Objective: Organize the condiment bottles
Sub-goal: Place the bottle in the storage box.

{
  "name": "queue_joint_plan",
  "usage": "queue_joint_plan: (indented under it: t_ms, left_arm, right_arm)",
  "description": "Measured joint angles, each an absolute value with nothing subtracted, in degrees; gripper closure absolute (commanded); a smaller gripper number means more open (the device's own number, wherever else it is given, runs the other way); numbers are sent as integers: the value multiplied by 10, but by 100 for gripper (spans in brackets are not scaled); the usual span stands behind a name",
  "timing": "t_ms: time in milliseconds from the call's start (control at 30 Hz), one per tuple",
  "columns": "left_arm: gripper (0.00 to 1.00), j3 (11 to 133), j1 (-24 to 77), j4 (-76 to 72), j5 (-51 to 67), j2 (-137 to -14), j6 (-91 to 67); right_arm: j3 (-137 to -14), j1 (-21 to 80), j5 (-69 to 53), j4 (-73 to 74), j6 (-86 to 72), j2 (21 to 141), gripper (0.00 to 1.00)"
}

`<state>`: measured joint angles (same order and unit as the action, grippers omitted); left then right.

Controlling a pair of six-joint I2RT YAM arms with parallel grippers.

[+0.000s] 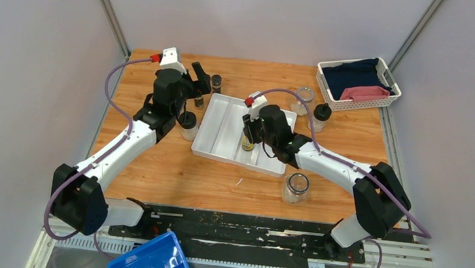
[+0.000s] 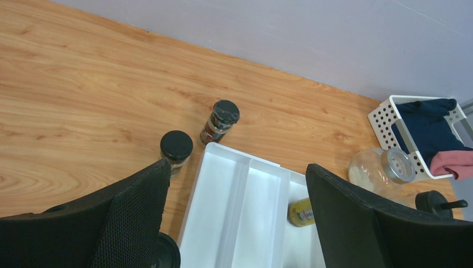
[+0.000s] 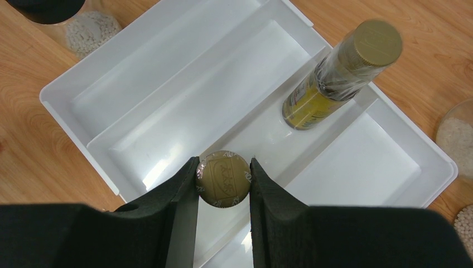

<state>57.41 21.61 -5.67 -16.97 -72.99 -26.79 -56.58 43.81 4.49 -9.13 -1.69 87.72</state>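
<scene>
Tabletop (image 2: 83, 84): wood grain, smooth, low sheen. Divided tray (image 3: 167, 84): white plastic, glossy, reflective. Right claw (image 3: 223, 167): smooth matt black. The held bottle (image 3: 223, 180) has a gold embossed cap, probably metal. Second bottle (image 3: 329, 78): shiny clear film wrap. Left claw (image 2: 237, 170): matt black, mesh-textured. Jar (image 1: 296, 187): clear glass.

A robotics lab test cell
Blank grey panels (image 1: 32, 55) on aluminium posts (image 1: 106, 6) are boxing in a wooden table (image 1: 172, 174), and two white-and-black robot arms (image 1: 125, 148) are standing bolted to a black rail (image 1: 239, 229) at its near edge, purple cables (image 1: 107, 87) trailing.
</scene>
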Motion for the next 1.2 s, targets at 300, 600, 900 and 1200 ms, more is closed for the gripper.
queue_joint_plan:
  t_ms: [300, 600, 900, 1200]
  left_arm:
    - [6, 574, 216, -60, -170, -732, -268]
    - [6, 573, 216, -63, -170, -735, -268]
    - [6, 573, 216, -63, -170, -735, -268]
    - [6, 573, 216, -63, -170, -735, -268]
  right_arm:
    - [-568, 437, 45, -99, -17, 884, 56]
    - [-573, 437, 44, -90, -20, 897, 36]
    - [-576, 437, 43, -85, -19, 897, 34]
    - [-625, 437, 33, -51, -14, 879, 33]
